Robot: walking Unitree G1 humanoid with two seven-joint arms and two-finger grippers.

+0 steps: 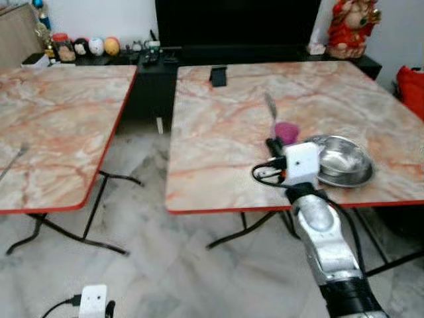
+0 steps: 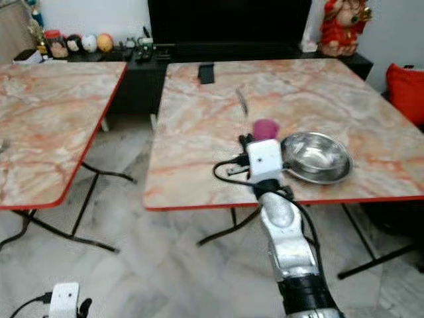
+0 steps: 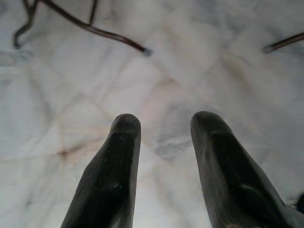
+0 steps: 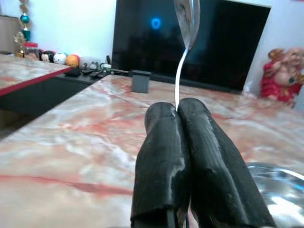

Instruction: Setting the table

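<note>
— Over the right-hand marble surface (image 1: 225,132), near its front edge: right gripper (image 4: 176,110), fingers (image 4: 161,156) pressed together on the thin handle of a spoon (image 4: 186,21), bowl end raised above the tips.

— And beside it?

— Just beyond the gripper, a small pink cup (image 2: 265,128); just to its right, a steel bowl (image 2: 318,158) sitting close to the red-trimmed front edge. Farther back on the same surface, a small dark box (image 2: 207,73) standing upright near the far edge.

— Left arm?

— Hanging low over the pale tiled floor (image 3: 156,80), left gripper (image 3: 161,126) with fingers parted and holding nothing; black table legs (image 3: 85,23) crossing the floor beyond.

— Rest of the room?

— Second marble surface (image 1: 53,126) to the left, set apart from the first by a gap. Behind both, a low black cabinet (image 1: 159,73) with a dark screen (image 4: 190,42) above it, a row of small painted balls (image 1: 96,46) at the left end, and a red figurine (image 1: 351,26) at the right.
</note>
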